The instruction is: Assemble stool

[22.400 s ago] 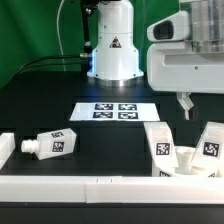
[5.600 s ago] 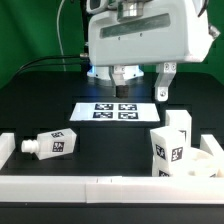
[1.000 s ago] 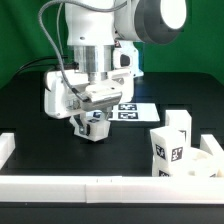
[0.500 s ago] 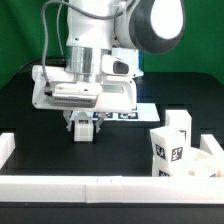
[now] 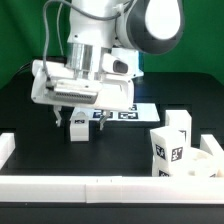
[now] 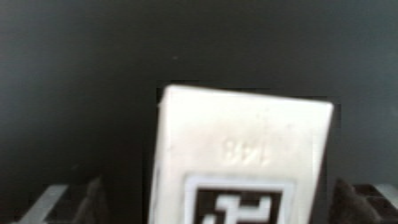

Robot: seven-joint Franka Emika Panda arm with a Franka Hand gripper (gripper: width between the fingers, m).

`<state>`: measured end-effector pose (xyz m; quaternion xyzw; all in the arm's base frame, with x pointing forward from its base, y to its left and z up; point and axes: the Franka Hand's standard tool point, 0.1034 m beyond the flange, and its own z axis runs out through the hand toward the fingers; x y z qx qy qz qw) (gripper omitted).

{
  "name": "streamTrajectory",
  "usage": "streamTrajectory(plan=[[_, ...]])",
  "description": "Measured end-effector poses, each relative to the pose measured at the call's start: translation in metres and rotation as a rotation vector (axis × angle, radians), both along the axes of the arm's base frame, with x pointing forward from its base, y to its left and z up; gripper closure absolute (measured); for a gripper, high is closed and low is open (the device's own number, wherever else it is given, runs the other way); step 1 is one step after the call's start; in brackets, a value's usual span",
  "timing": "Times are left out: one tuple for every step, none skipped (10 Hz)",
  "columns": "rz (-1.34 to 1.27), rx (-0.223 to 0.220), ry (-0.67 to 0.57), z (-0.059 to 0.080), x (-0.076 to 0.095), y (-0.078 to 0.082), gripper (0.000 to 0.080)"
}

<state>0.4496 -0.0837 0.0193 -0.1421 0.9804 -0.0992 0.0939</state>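
Stool leg (image 5: 78, 130), white and tagged, is lying on its side on the black table (image 5: 30, 112), near the marker board (image 5: 130, 112). The gripper (image 5: 78, 121) is hovering over it, jaws spread apart on either side, neither touching. Two more legs (image 5: 168, 150) and the round seat (image 5: 205, 158) are sitting toward the exterior view's right.

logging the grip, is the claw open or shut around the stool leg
Open. The claw has its fingers clear of the leg on both sides, dark gaps between in the wrist view.
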Motion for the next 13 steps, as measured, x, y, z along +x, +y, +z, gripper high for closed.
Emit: streamTrajectory(plan=[[0.112, -0.022, -0.017, 0.017, 0.007, 0.007, 0.0154], [0.216, -0.033, -0.034, 0.034, 0.014, 0.012, 0.0154], [0.317, -0.047, -0.039, 0.045, 0.017, 0.015, 0.0151], [0.377, -0.062, -0.026, 0.044, 0.015, 0.012, 0.0151], [0.438, -0.081, -0.012, 0.043, 0.014, 0.012, 0.0151], [0.48, -0.092, -0.004, 0.042, 0.014, 0.012, 0.0151], [0.603, -0.12, 0.012, 0.043, 0.017, 0.013, 0.0151], [0.773, -0.148, 0.02, 0.05, 0.025, 0.018, 0.0151], [0.927, -0.171, -0.001, 0.065, 0.037, 0.026, 0.0151], [1.1, -0.178, -0.012, 0.074, 0.045, 0.037, 0.0151], [1.176, -0.201, -0.017, 0.081, 0.048, 0.043, 0.0151], [1.241, -0.226, -0.024, 0.087, 0.051, 0.05, 0.0151], [1.296, -0.245, -0.015, 0.088, 0.052, 0.049, 0.0151]])
